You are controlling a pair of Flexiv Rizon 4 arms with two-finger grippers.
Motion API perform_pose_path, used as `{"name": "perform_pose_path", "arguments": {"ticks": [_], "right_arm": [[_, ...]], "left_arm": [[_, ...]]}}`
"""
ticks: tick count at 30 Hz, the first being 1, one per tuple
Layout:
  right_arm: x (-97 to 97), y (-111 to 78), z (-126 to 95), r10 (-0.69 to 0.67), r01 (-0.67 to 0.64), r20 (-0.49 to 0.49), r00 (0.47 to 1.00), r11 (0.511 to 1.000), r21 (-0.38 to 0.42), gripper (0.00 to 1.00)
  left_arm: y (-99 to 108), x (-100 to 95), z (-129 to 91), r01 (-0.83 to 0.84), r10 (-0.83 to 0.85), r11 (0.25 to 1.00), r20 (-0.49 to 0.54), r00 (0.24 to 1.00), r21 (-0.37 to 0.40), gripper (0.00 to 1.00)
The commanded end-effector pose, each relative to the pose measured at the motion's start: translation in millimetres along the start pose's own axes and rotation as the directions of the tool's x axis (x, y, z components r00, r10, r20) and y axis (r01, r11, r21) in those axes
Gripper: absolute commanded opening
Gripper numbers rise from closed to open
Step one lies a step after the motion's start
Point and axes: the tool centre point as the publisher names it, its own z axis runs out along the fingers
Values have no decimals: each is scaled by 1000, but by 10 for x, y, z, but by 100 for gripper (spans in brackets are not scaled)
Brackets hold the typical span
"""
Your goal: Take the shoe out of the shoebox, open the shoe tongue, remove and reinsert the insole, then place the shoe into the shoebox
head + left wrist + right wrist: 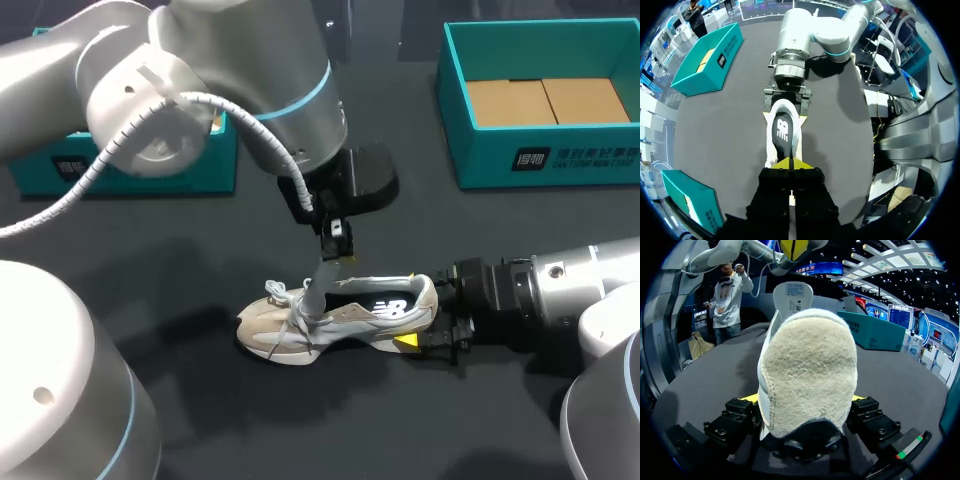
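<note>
A beige and white shoe (pixel 340 315) lies on its sole mid-table, toe to the left. Its white tongue (pixel 322 285) is drawn upward, and my left gripper (pixel 338 250) is shut on the tongue's end above the shoe. In the left wrist view the shut yellow tips (pixel 790 162) hang over the shoe's opening, where the black insole (pixel 782 127) shows. My right gripper (pixel 432 325) comes in low from the right, its fingers on both sides of the heel (pixel 807 375). The teal shoebox (pixel 540 150) stands at the back right with brown card on its floor.
A second teal box part (pixel 150 165) sits at the back left, partly hidden behind my left arm. The dark tabletop (pixel 300 420) runs bare in front of the shoe.
</note>
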Motion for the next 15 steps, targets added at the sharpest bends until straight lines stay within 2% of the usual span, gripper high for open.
{"name": "perform_pose_path", "arguments": {"ticks": [1, 6, 15], "right_arm": [[8, 5, -7, 0, 0, 1, 1000, 1000, 5, 0], [8, 5, -7, 0, 0, 1, 1000, 1000, 5, 0], [8, 5, -7, 0, 0, 1, 1000, 1000, 5, 0]], "left_arm": [[-269, 16, 258, -5, 5, 999, -3, 1000, -47, 0], [-402, -18, 478, -22, 22, 996, -8, 1000, -81, 0], [-450, -123, 782, -45, 41, 992, -42, 998, -121, 0]]}}
